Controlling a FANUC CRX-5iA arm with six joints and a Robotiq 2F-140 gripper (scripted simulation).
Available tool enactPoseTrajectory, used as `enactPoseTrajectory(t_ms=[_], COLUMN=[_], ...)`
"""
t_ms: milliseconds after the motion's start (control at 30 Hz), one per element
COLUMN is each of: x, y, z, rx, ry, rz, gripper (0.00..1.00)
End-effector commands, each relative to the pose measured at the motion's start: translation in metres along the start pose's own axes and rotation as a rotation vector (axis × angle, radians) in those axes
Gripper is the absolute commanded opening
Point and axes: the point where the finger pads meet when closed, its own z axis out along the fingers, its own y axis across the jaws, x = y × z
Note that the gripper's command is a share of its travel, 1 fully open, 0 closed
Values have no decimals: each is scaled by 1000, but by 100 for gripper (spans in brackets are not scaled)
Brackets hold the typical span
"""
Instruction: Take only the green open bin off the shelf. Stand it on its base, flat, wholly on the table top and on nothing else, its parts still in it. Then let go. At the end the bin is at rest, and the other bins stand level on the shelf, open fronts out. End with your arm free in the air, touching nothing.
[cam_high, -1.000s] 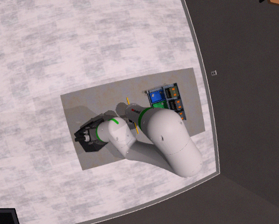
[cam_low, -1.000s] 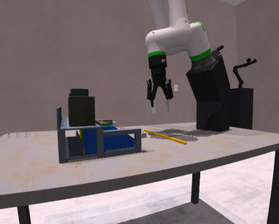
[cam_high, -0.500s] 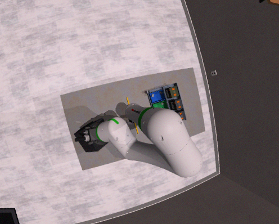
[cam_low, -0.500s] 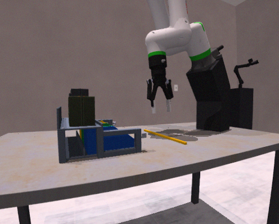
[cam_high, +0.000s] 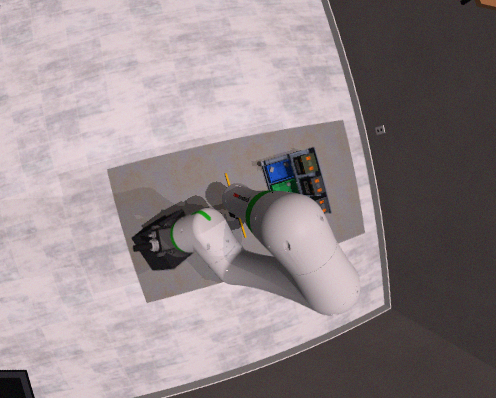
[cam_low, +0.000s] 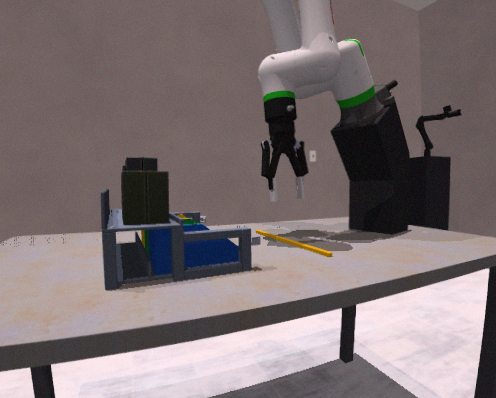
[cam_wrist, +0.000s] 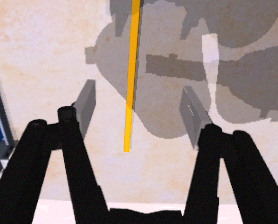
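Observation:
The green open bin (cam_high: 284, 186) (cam_low: 188, 221) sits in the lower level of the grey shelf (cam_low: 178, 255), beside the blue bin (cam_high: 280, 171) (cam_low: 210, 250). The arm covers part of the green bin in the top view; the blue bin hides most of it in the exterior view. Its parts are too small to make out. A yellow edge (cam_low: 183, 217) shows beyond the green one. My gripper (cam_low: 286, 192) (cam_wrist: 138, 95) is open and empty, fingers down, high above the table top (cam_low: 300, 290) and to the shelf's right in the exterior view. The arm hides it in the top view.
A thin yellow strip (cam_high: 227, 180) (cam_low: 295, 243) (cam_wrist: 132, 75) lies on the table between the shelf and the robot's black base (cam_low: 377, 200). Dark boxes (cam_high: 306, 164) (cam_low: 145, 197) stand on the shelf's upper level. A shelf corner shows at the wrist view's left edge.

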Motion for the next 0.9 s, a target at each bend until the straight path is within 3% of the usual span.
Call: enactPoseTrajectory(t_ms=[0,300,333,467,867], x=[-1,-1,0,-1,-1], y=[0,0,0,0,0], z=[0,0,0,0,0], rx=[55,55,11,55,55], ry=[66,66,13,66,66], rz=[0,0,0,0,0], gripper=[57,57,57,57,57])
